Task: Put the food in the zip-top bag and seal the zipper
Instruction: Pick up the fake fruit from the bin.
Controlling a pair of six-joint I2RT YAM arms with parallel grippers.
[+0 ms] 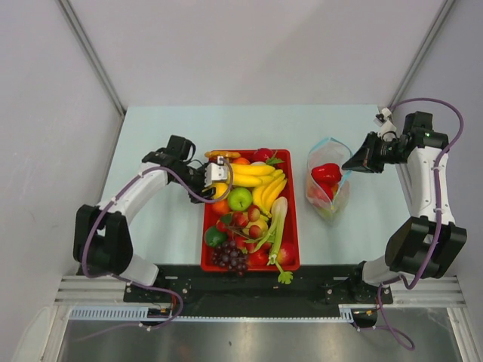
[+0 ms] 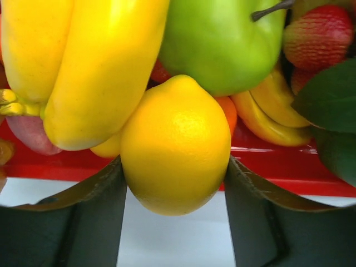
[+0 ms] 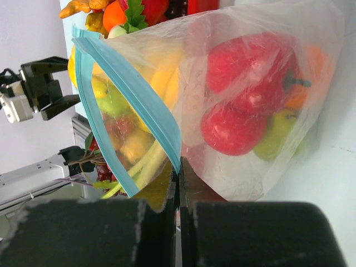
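Clasping the lemon [image 2: 175, 133] at the red tray's [image 2: 272, 167] left edge, the left end effector [image 2: 174, 167] should squeeze its widest part before lifting toward the zip-top bag [image 3: 250, 161], whose rim the closed right end effector [image 3: 178, 183] pinches.

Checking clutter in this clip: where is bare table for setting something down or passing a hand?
Free: the far table strip behind the red tray and zip-top bag; the near patch in front of the bag. The lane between tray and bag is narrow. Crowded: the tray, heaped with food.
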